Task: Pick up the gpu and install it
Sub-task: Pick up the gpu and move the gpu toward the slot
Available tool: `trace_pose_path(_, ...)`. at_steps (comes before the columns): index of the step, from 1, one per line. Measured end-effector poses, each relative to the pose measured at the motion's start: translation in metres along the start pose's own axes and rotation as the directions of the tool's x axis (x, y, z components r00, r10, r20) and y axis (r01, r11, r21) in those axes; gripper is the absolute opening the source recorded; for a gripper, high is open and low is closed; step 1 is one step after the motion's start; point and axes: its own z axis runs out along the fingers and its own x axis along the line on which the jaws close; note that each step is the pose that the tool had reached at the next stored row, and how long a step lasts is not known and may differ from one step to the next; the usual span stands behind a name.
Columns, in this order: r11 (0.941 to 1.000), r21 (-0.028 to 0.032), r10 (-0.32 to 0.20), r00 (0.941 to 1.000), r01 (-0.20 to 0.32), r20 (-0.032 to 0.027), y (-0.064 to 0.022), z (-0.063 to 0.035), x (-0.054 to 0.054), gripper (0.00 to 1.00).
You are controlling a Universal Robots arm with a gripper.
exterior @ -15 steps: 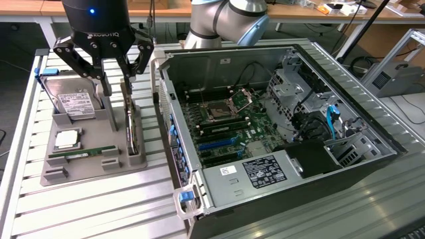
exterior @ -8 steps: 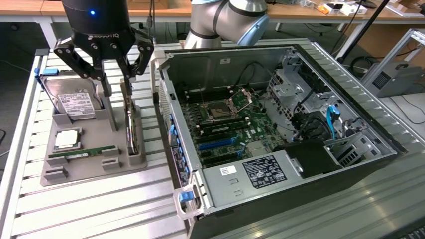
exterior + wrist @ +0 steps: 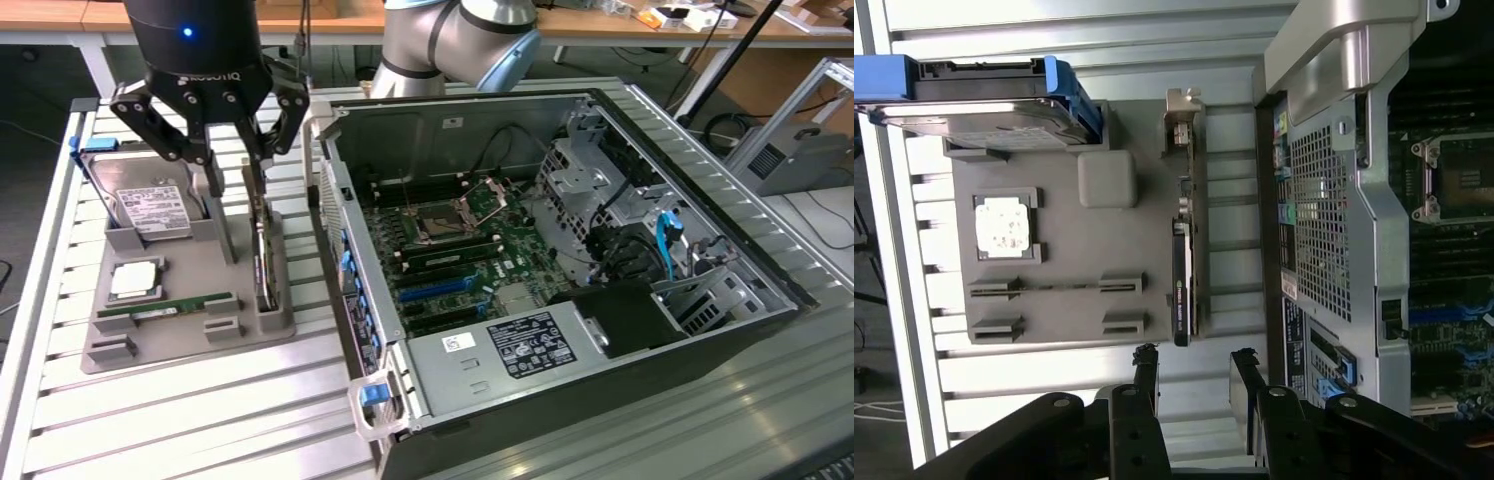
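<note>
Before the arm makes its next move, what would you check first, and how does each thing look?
1. Gripper open: ok.
2. Gpu standing on edge in the gray tray: ok.
3. Gripper lined up with the gpu: ok.
4. Gripper touching the gpu: cannot tell.
5. Computer case open, board exposed: ok.
6. Blue slots free of cards: ok, as far as visible.

Hard drive [image 3: 150, 208], CPU [image 3: 135, 280], RAM stick [image 3: 167, 306] occupy tray [image 3: 200, 262].

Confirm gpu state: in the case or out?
Out. The gpu stands on edge in the gray tray beside the open case; the open gripper hovers near it, holding nothing.
</note>
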Motion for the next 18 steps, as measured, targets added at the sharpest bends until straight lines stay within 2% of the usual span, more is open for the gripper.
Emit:
trace_pose_path(5,1.0000,0.0000,0.000,1.0000,0.000,0.0000,0.0001,0.0021,0.0001,0.42)
trace_pose_path(7,1.0000,0.0000,0.000,1.0000,0.000,0.0000,0.0002,0.0059,0.0002,0.42)
trace_pose_path(18,1.0000,0.0002,0.000,1.0000,0.000,0.0001,0.0003,0.0083,0.0002,0.42)
